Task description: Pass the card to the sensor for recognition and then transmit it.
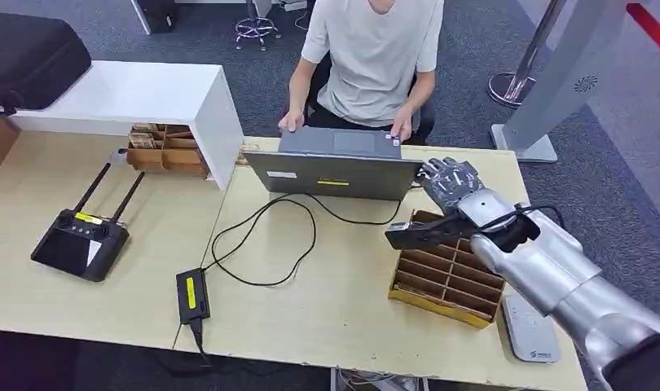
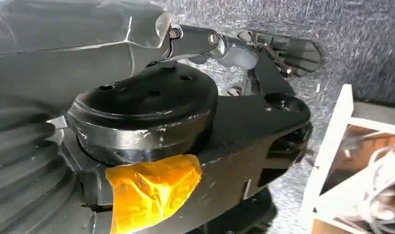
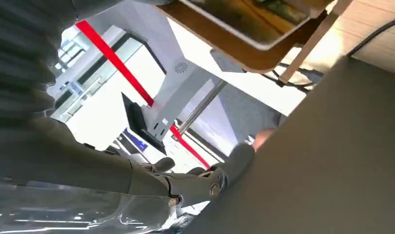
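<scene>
The right hand (image 1: pixel 449 181) hovers above the slotted card box (image 1: pixel 447 277), near the laptop (image 1: pixel 335 163); whether it holds a card cannot be told. The sensor (image 1: pixel 532 327) lies just beside the box. Judged step: fetching the card; next, carry it over the sensor.

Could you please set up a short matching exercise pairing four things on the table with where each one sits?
Things:
1. remote controller
2. laptop
3. slotted wooden organiser
4. grey card sensor

Places:
A. at the table's near right corner
B. in front of the seated person
C. on the left part of the table, antennas raised
D. under the robot's right hand and forearm

Pairs: 1-C, 2-B, 3-D, 4-A
</scene>
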